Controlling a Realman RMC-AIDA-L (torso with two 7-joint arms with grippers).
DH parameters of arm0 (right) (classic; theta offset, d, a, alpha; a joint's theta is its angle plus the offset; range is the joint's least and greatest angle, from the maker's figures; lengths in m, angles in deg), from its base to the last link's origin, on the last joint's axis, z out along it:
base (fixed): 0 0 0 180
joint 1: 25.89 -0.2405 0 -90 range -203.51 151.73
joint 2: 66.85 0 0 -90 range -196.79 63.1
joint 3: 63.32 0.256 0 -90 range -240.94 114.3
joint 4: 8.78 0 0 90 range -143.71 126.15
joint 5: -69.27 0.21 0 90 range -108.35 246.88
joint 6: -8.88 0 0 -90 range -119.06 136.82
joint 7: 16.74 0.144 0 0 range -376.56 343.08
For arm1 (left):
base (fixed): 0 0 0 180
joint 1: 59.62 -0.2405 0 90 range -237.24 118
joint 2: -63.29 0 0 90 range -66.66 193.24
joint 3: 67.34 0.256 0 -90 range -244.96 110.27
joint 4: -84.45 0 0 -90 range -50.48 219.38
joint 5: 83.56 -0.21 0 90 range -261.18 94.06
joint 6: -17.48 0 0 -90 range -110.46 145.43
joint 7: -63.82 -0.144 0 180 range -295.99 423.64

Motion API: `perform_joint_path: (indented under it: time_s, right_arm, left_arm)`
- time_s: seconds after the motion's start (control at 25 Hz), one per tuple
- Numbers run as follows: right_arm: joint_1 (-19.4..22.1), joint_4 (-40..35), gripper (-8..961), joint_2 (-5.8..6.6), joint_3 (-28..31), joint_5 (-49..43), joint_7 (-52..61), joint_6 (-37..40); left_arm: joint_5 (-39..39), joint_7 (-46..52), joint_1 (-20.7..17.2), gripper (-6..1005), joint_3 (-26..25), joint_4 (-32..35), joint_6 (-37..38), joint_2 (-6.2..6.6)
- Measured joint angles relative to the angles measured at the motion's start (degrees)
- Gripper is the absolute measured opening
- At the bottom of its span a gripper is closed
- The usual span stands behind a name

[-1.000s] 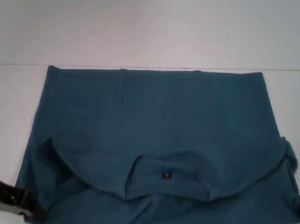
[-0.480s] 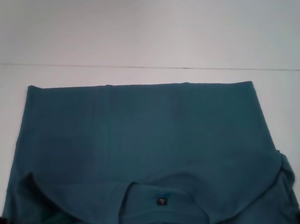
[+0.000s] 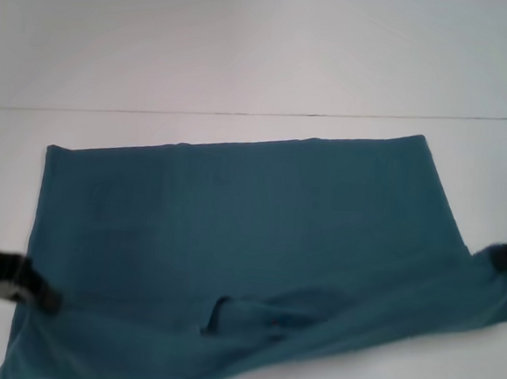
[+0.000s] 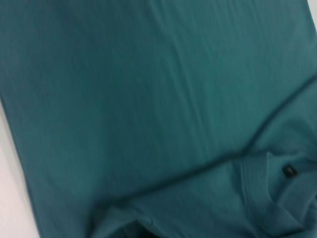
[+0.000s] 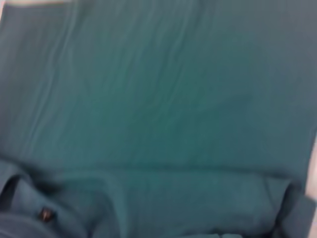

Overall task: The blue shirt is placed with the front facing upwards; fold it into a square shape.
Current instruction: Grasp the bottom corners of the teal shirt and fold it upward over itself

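Observation:
The blue shirt (image 3: 251, 216) lies spread on the white table (image 3: 247, 48), a plain teal sheet with no lettering showing. My left gripper (image 3: 45, 296) holds its left side and my right gripper (image 3: 505, 256) holds its right corner. The cloth is stretched between them, and both look shut on it. The collar (image 3: 217, 314) sags as a crease between the two grippers. The left wrist view is filled by the shirt (image 4: 148, 99), with the small black label (image 4: 289, 171) inside the collar. That label (image 5: 45, 214) also shows in the right wrist view. Neither wrist view shows fingers.
A thin seam (image 3: 242, 114) crosses the white table just beyond the shirt's far edge. Bare white table surface lies beyond it and to the left of the shirt (image 3: 3, 187).
Both grippers have come up into the head view and moved away from the near edge, carrying the shirt's collar end. The label that showed in the head view is now hidden.

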Motion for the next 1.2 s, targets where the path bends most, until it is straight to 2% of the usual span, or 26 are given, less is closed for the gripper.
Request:
perform_joint_path:
  time_s: [0.2,0.44,0.72,1.0,1.2]
  right_arm:
    - [-0.40,0.00,118,0.62,2.60,0.08,1.88,-2.95]
    - [-1.93,0.11,123,0.90,3.21,1.31,4.56,-8.80]
    - [-4.20,0.95,129,-0.11,1.50,1.25,6.61,-15.87]
    - [-4.99,3.71,135,-1.33,-6.09,0.40,10.95,-27.06]
    - [-6.97,7.22,139,-2.01,-8.81,-1.19,12.19,-34.02]
  left_arm:
    - [-1.80,2.00,3.42,33,0.21,-2.94,-5.65,1.29]
    - [-3.16,5.03,5.67,33,0.45,-3.62,-11.73,1.73]
    - [-3.40,7.75,7.58,33,1.81,-5.09,-19.79,1.39]
    - [-3.49,8.73,9.10,33,4.30,-8.04,-26.95,1.31]
    - [-3.50,8.94,9.64,33,5.99,-8.89,-31.66,0.65]
